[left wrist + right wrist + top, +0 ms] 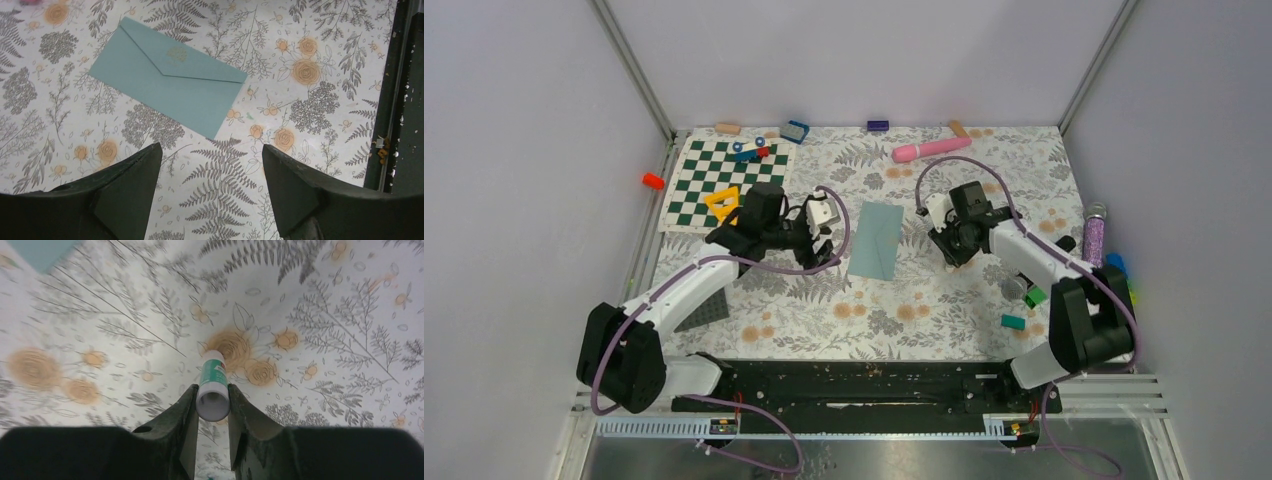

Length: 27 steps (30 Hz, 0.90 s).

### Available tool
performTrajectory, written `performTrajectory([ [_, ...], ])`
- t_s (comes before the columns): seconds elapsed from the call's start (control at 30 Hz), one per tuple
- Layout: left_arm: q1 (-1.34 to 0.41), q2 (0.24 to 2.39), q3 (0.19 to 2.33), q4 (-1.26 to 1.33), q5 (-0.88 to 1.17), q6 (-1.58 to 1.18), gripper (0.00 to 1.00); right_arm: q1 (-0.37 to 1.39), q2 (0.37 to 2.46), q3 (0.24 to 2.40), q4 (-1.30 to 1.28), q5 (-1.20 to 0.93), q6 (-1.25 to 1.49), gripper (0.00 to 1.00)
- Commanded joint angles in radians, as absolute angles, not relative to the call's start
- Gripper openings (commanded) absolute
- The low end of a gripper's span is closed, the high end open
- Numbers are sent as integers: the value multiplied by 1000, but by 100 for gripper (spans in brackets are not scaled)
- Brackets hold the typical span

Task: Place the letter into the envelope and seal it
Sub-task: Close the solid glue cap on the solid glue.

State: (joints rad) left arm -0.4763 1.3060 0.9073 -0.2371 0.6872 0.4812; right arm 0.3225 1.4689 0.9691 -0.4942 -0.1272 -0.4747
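One envelope (876,240) lies mid-frame, long axis top to bottom, flap shut, open table (944,320) round its edges, left claw (210,156) released beside it, right claw (212,396) grasping a glue stick (214,374).

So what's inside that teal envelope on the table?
Hidden: the envelope lies flat on the flowered table, flap folded down. No letter shows anywhere, so one may be inside; that cannot be told.

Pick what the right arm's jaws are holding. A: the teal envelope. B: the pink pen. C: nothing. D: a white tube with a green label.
D: in the right wrist view the right gripper has its jaws pressed against both sides of the white tube with a green label.
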Motion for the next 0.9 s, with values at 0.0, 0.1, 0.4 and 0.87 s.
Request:
performTrajectory([
  [0.0, -448, 1237, 882, -217, 705, 482, 76, 335, 1595, 997, -553, 54, -551, 4],
  [0.1, -439, 1221, 873, -209, 717, 468, 76, 338, 1655, 997, -567, 52, -541, 1],
  [0.4, -432, 1201, 865, -193, 729, 445, 76, 338, 1503, 951, -487, 3, -515, 2],
  [0.87, -400, 1158, 842, -173, 745, 428, 77, 324, 1533, 896, -293, -111, -402, 2],
])
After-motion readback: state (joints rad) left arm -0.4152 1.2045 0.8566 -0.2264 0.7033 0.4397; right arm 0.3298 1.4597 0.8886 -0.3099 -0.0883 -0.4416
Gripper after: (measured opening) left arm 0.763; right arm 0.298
